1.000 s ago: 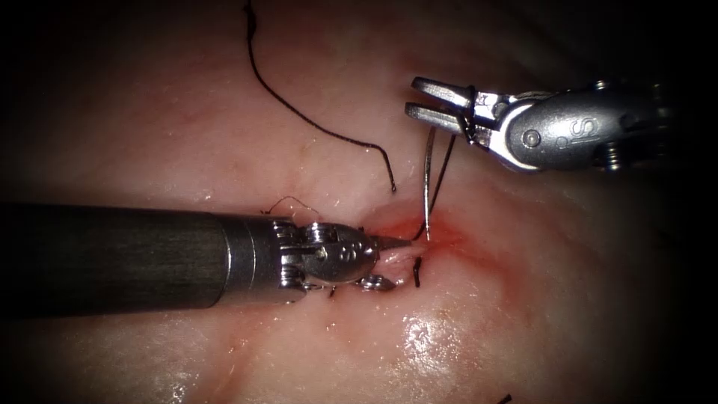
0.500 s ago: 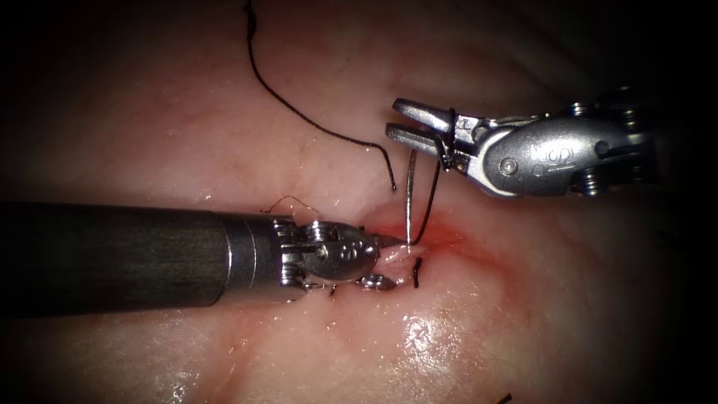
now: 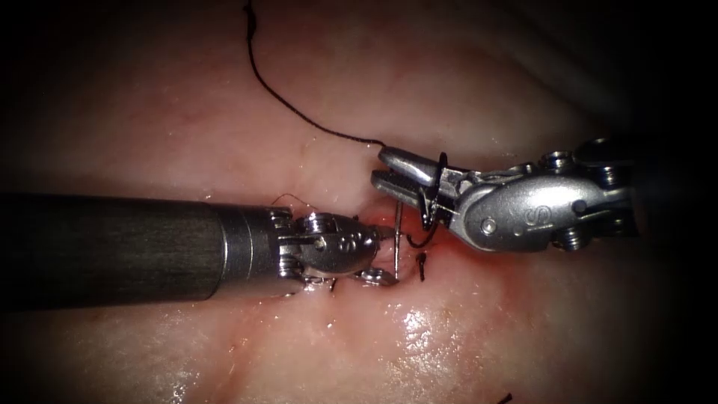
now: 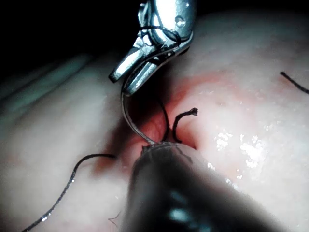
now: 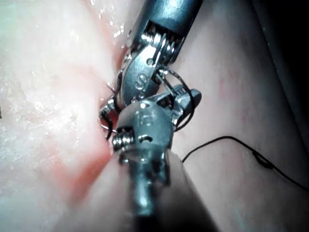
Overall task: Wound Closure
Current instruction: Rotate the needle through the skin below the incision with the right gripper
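My right tool (image 3: 378, 170) stands open at the curved needle (image 3: 396, 239) near its upper, thread end. Dark thread (image 3: 437, 187) is looped round these jaws. The needle hangs steeply down to the left lip of the red cut (image 3: 449, 251). Its lower end lies right by my left tool (image 3: 387, 256). That tool stands open at the lip and holds nothing. Whether the point is in the tissue I cannot tell. In the left wrist view the needle (image 4: 127, 113) curves from the right tool (image 4: 120, 82) down to the left tool's tip (image 4: 154, 149).
A long thread (image 3: 284, 101) runs from the far edge of the tissue (image 3: 187, 112) to the right tool. A short cut end (image 3: 421, 265) sticks up beside the cut. Wet glare lies on the near tissue (image 3: 422, 329).
My right tool has come down and to the left with the needle, bringing its lower end to the cut's left lip. The left tool has drawn back slightly leftward.
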Tool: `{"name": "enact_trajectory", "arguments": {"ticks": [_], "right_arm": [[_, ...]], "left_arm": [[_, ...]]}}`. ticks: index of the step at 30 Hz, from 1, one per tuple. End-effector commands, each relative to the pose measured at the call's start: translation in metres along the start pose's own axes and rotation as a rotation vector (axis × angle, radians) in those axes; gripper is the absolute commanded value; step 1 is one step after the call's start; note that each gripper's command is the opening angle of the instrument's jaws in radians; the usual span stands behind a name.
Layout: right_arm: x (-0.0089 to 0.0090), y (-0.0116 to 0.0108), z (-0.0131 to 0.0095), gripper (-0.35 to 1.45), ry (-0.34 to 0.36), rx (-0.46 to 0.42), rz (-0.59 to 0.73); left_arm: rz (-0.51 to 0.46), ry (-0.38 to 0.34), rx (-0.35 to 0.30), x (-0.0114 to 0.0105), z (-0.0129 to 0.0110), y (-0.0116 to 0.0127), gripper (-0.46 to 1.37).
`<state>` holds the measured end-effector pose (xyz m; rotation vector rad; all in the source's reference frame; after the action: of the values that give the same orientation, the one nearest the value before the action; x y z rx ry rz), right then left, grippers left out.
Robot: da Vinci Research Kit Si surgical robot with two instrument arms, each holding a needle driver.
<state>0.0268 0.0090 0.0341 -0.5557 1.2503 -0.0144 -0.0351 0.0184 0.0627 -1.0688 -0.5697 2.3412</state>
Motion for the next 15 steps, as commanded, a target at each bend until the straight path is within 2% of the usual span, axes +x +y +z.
{"name": "enact_trajectory", "arguments": {"ticks": [1, 8, 10, 12, 15], "right_arm": [[0.0000, -0.0001, 0.0001, -0.35, 0.000, -0.011, -0.008], [-0.0004, -0.0010, -0.0004, -0.35, -0.014, -0.019, -0.030], [-0.0005, -0.0013, -0.0008, -0.35, -0.019, -0.021, -0.036], [-0.0006, -0.0013, -0.0010, -0.35, -0.022, -0.021, -0.038], [-0.0007, -0.0013, -0.0013, -0.35, -0.028, -0.018, -0.041]], "left_arm": [[0.000, -0.001, 0.002, 0.0000, 0.0000, 0.0001, 0.70], [-0.006, -0.002, 0.000, 0.0000, -0.0004, 0.0002, 0.69], [-0.010, 0.006, 0.002, 0.0003, -0.0006, 0.0002, 0.76], [-0.010, 0.032, 0.013, 0.0005, -0.0008, 0.0002, 0.77], [0.055, 0.080, 0.035, 0.0009, -0.0014, 0.0004, 0.69]]}}
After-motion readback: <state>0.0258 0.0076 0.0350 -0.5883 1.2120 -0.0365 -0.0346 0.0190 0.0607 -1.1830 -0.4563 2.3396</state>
